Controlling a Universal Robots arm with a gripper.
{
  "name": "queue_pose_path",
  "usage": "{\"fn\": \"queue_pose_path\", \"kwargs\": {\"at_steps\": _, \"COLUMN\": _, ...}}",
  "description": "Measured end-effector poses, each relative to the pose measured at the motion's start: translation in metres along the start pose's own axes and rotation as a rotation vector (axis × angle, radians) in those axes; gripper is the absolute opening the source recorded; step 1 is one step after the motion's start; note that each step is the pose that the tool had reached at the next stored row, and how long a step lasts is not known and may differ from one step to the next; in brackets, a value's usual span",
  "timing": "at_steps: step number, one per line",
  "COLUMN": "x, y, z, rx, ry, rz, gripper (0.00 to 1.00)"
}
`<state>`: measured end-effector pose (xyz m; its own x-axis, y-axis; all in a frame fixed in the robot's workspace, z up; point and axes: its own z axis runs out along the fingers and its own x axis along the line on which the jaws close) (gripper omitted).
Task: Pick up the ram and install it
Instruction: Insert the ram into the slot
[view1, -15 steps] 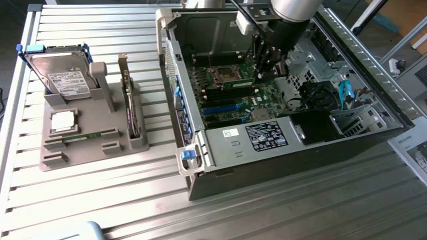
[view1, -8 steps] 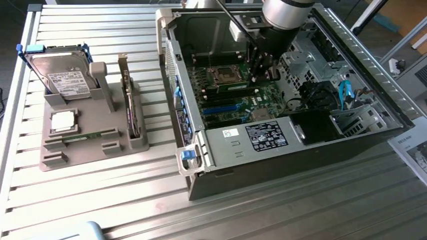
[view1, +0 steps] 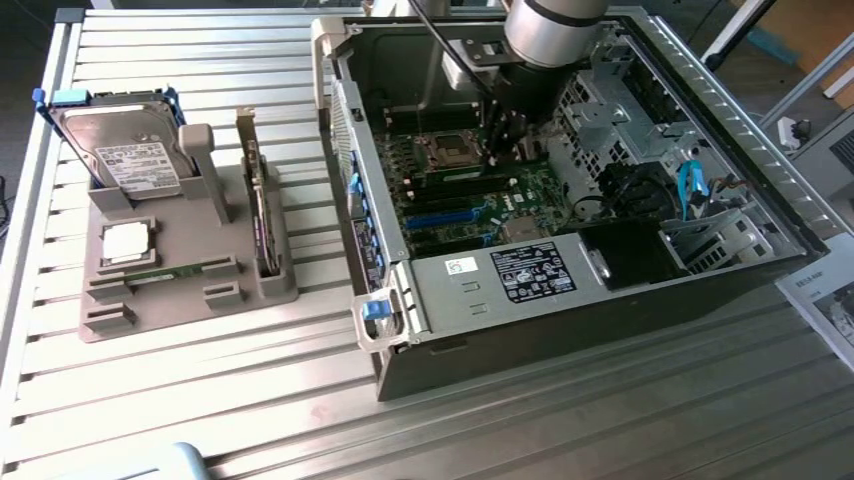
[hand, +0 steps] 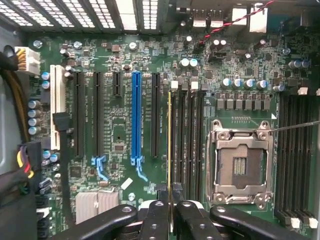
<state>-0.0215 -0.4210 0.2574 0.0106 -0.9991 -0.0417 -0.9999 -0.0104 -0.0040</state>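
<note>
The ram (hand: 170, 145) shows edge-on in the wrist view as a thin yellowish strip held upright between my fingers. My gripper (hand: 170, 192) is shut on it, one black fingertip (hand: 160, 200) on each side. The strip hangs over the motherboard (hand: 120, 135), beside the row of black memory slots (hand: 187, 140) and next to the empty processor socket (hand: 240, 165). In the exterior view my gripper (view1: 505, 135) reaches down into the open computer case (view1: 400, 300), above the green board.
On the exterior view's left stands a grey holder (view1: 160, 305) with a hard drive (view1: 127, 155), an upright dark card (view1: 254, 195), a square silver chip (view1: 127, 242) and a narrow green strip (view1: 174, 271). Blue expansion slot (hand: 136, 120) and cables (hand: 22, 160) flank the slots.
</note>
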Motion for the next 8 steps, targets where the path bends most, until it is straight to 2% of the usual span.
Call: {"fn": "queue_pose_path", "kwargs": {"at_steps": 8, "x": -0.0037, "y": 0.0015, "z": 0.0078, "rx": 0.0, "ry": -0.0019, "rz": 0.0, "gripper": 0.13}}
